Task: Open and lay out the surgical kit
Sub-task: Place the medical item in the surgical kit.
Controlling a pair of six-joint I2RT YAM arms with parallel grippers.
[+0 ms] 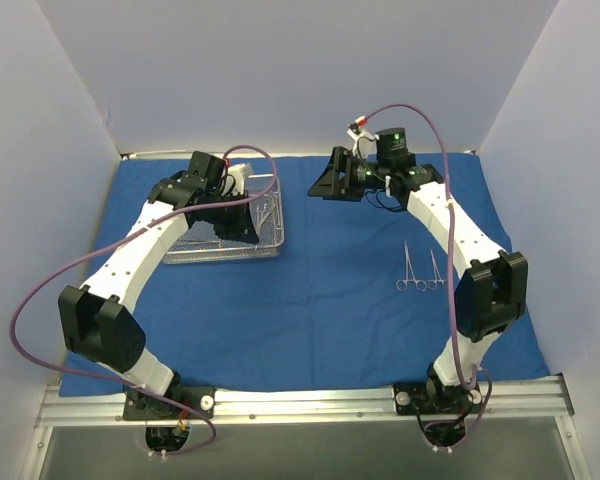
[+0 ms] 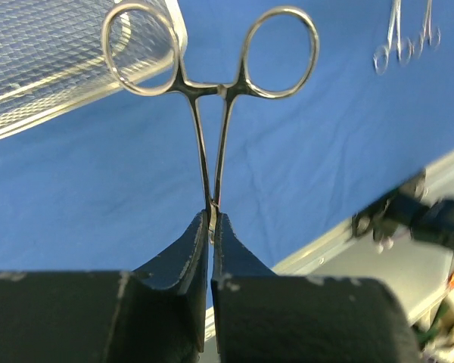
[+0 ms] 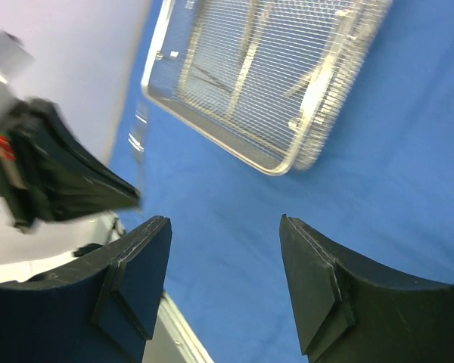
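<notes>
Left wrist shows my left gripper (image 2: pixel 213 219) pinching an instrument (image 2: pixel 212 89), right gripper (image 3: pixel 225 219) part open, empty; next, lay it beside the pair (image 1: pixel 408 266) near the cloth's (image 1: pixel 330 325) right edge.

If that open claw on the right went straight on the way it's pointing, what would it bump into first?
Most likely the left gripper or its instrument: the right gripper points across towards them, with the wire-mesh tray lying further along. Depth is hard to judge here.
</notes>
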